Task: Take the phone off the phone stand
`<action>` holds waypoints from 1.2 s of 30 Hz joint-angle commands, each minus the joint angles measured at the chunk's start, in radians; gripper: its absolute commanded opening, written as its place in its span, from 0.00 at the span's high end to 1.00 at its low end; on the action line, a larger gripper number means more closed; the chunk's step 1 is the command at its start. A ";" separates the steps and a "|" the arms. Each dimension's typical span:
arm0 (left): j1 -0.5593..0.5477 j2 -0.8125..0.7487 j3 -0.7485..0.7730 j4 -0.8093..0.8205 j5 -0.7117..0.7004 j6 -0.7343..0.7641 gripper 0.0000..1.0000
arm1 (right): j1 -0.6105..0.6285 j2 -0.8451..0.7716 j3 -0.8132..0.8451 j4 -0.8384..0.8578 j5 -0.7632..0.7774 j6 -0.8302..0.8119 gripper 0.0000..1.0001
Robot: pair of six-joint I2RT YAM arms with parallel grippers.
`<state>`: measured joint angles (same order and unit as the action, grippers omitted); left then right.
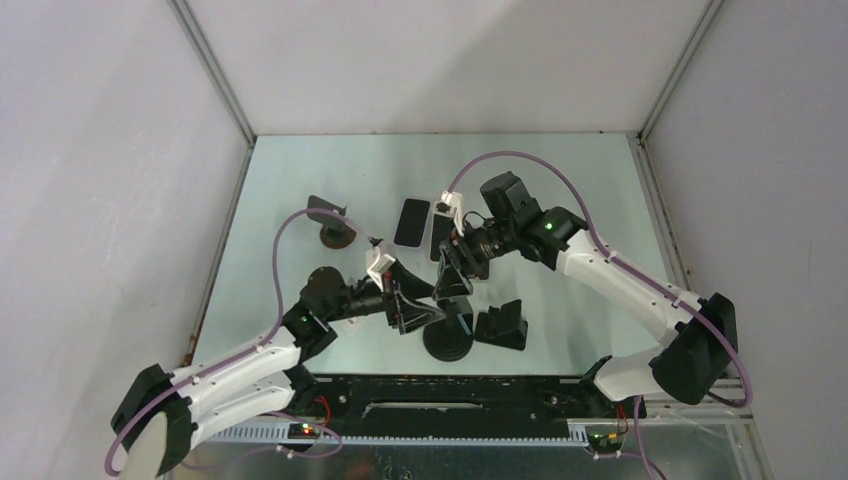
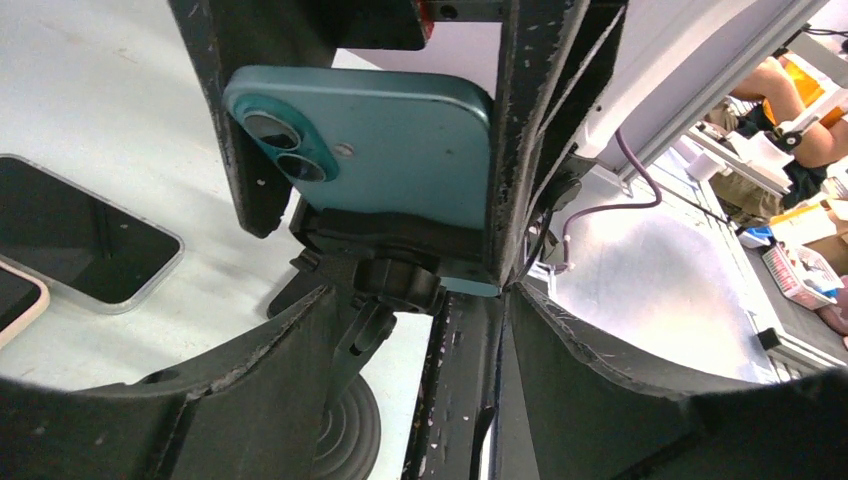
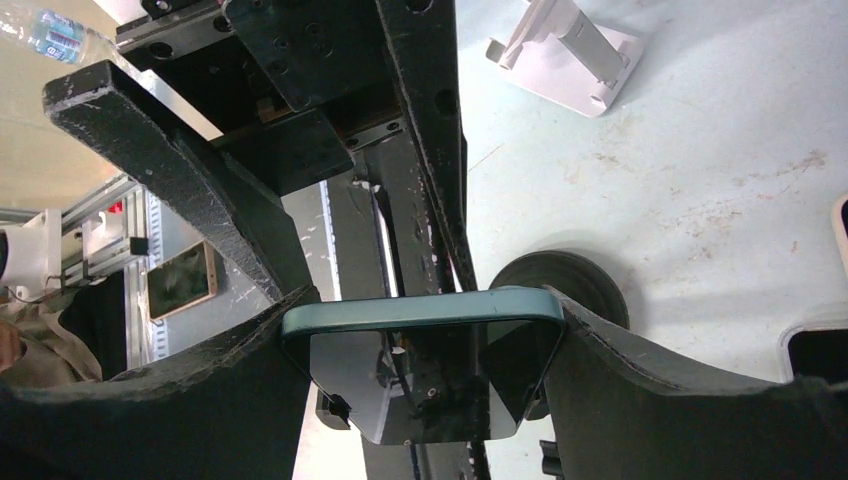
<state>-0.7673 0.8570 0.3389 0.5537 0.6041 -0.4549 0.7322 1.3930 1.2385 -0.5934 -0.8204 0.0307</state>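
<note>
Right wrist cam is the clear one here: the right gripper (image 3: 425, 305) has its fingers (image 3: 640, 390) pinched onto the two long edges of the teal phone (image 3: 420, 312), glass facing the lens. Just past the right-hand fingertip you can see the round black foot of the phone stand (image 3: 580, 280), and further out beyond the fingers a white stand (image 3: 570, 45).

The left wrist cam shows what that one can't, which is the phone's back with both camera lenses, its lower edge seated in the stand's cradle. The left gripper (image 2: 415, 292) has its fingers (image 2: 230, 400) on either side of the stand's neck and knob. Honestly can't tell if they're actually squeezing it or just bracketing it. Off to the left of those fingers a dark spare phone (image 2: 70, 235) lies flat on the table (image 2: 90, 90).

The top view mostly hides the phone under both wrists, but it does show the two grippers meeting right over the stand's base.
</note>
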 commanded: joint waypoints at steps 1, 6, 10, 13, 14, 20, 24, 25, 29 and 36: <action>-0.015 0.009 0.002 0.066 0.032 -0.003 0.31 | 0.016 -0.045 0.006 0.020 -0.068 0.033 1.00; -0.015 0.030 -0.012 0.138 0.031 -0.023 0.34 | 0.024 -0.049 0.006 0.018 -0.065 0.032 1.00; -0.015 0.063 -0.018 0.205 0.066 -0.051 0.34 | 0.029 -0.049 0.006 0.019 -0.063 0.031 1.00; -0.015 0.091 -0.017 0.233 0.091 -0.065 0.35 | 0.036 -0.049 0.006 0.018 -0.057 0.029 1.00; -0.015 0.101 -0.018 0.248 0.103 -0.069 0.36 | 0.037 -0.049 0.006 0.017 -0.055 0.028 1.00; -0.018 0.130 -0.028 0.303 0.129 -0.099 0.38 | 0.039 -0.045 0.006 0.022 -0.049 0.028 1.00; -0.020 0.149 -0.020 0.293 0.131 -0.109 0.35 | 0.039 -0.044 0.006 0.019 -0.038 0.028 1.00; -0.021 0.150 -0.021 0.293 0.128 -0.113 0.33 | 0.039 -0.045 0.006 0.018 -0.035 0.026 1.00; -0.028 0.147 -0.029 0.291 0.121 -0.119 0.30 | 0.039 -0.052 0.006 0.017 -0.025 0.024 1.00; -0.030 0.148 -0.016 0.257 0.110 -0.111 0.27 | 0.041 -0.051 0.006 0.024 -0.025 0.031 1.00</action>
<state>-0.7834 1.0058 0.3084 0.7982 0.7139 -0.5606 0.7658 1.3834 1.2346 -0.6197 -0.8242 0.0307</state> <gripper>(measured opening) 0.724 0.767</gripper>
